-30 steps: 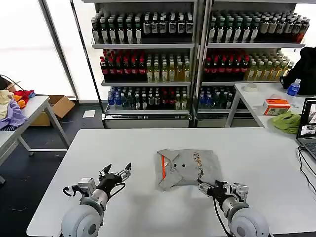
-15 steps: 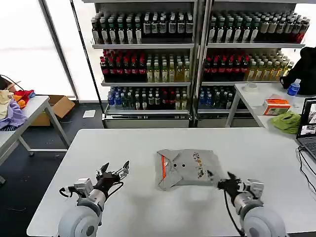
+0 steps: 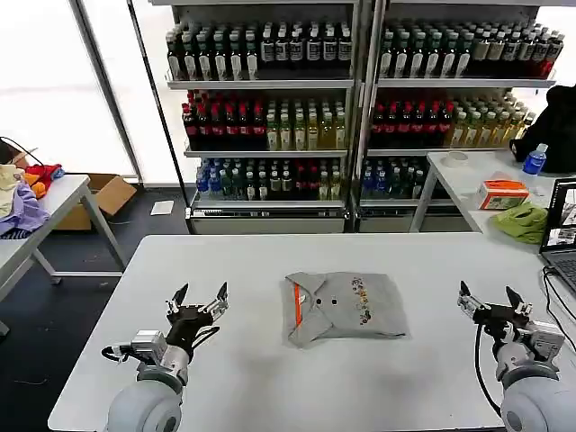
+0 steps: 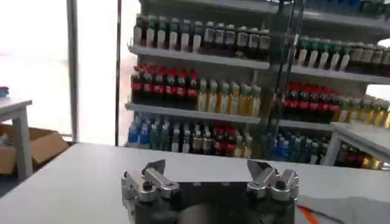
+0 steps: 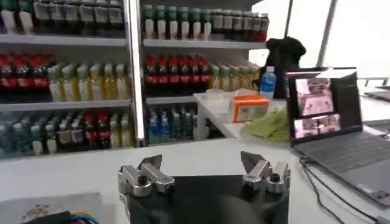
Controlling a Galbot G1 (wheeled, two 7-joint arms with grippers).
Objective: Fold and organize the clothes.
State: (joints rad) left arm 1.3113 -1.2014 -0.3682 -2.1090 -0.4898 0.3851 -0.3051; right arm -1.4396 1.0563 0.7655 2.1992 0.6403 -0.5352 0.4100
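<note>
1. Two grippers, both mine, sit nearest me over the near part of the table [image 3: 252,396]. My left gripper [image 3: 198,301] is well to the left of the shirt, fingers spread wide and holding nothing. The left wrist view shows the same gripper [image 4: 210,176] with its fingers apart and bare tabletop ahead, with an edge of the shirt at the lower right.
2. My right gripper [image 3: 491,302] is well to the right of the shirt, near the table's right edge. Its fingers are also spread wide and empty. In the right wrist view this gripper [image 5: 204,170] has clear space between its fingers, and a grey corner of cloth shows at the frame's edge.
3. One shirt [image 3: 342,308] lies between the two grippers, about mid-table, touching neither. It is a compact, roughly rectangular grey packet with the orange-red collar [image 3: 297,306] along its left side and the small printed graphic facing up.
4. My judgement: the folding of this shirt looks finished. Its edges are tucked and no sleeve trails out, though the near edge is a little uneven.
5. What may be left is the organizing: moving the packet to a set place, or starting another garment. I see no second shirt on this table.
6. Farther off, loose clothes [image 3: 20,200] lie on a side table to the left, and shelves of bottles [image 3: 270,117] stand behind.
</note>
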